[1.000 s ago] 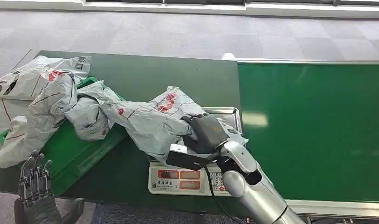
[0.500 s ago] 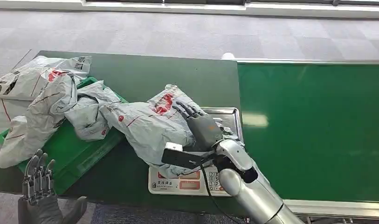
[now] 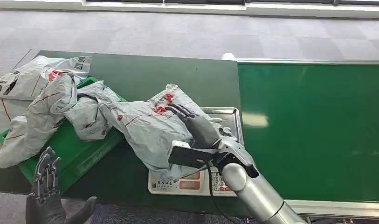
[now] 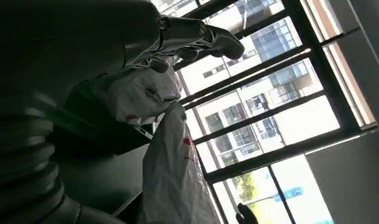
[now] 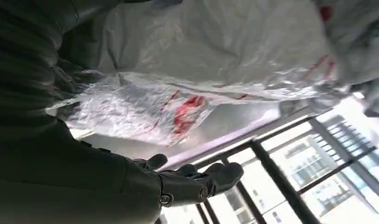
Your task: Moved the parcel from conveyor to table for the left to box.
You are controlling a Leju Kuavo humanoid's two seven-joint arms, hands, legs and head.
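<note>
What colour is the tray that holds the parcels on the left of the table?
Green tray, clearest in the head view.

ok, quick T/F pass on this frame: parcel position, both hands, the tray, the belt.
1. The parcel lies partly on the scale. True.
2. The right hand hangs over the conveyor belt. False: it lies against the parcel, above the scale.
3. The left hand holds a parcel. False: it holds nothing, fingers apart, at the table's near edge.
4. The green tray has grey bags lying on it. True.
5. Another parcel waits on the belt. False: the visible belt is bare.
</note>
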